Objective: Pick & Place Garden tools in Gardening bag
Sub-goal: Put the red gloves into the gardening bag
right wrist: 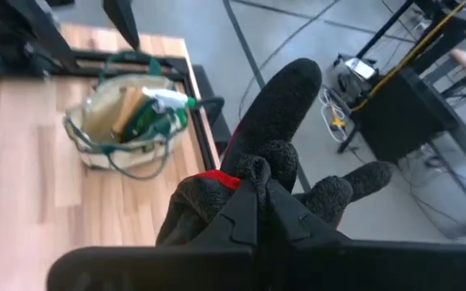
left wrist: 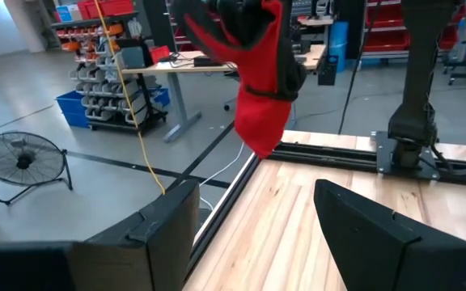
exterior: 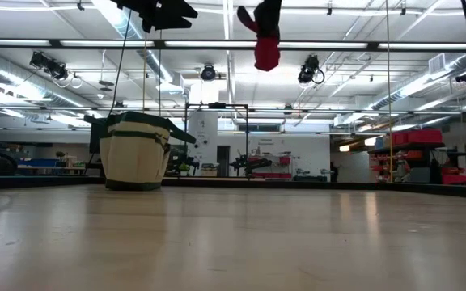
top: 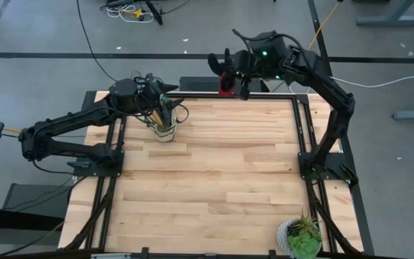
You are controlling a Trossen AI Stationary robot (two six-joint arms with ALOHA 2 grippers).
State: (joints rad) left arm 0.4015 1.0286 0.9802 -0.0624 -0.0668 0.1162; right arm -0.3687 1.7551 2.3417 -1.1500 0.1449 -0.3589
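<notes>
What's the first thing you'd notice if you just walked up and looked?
A red-and-black glove dangles high in the air from the right claw, shut on it, above the table's far edge. Near the far left corner stands the beige gardening bag, tool handles poking out of it, with the left claw open just above it. A potted plant sits alone at the near right corner.

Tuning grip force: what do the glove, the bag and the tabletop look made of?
Glove: knitted fabric, black with a nubbly matte weave, plus a smoother red part, possibly coated. Gardening bag: beige canvas-like cloth with dark green trim, soft-sided. Table: light wood planks, visible grain, slight sheen, probably sealed.
</notes>
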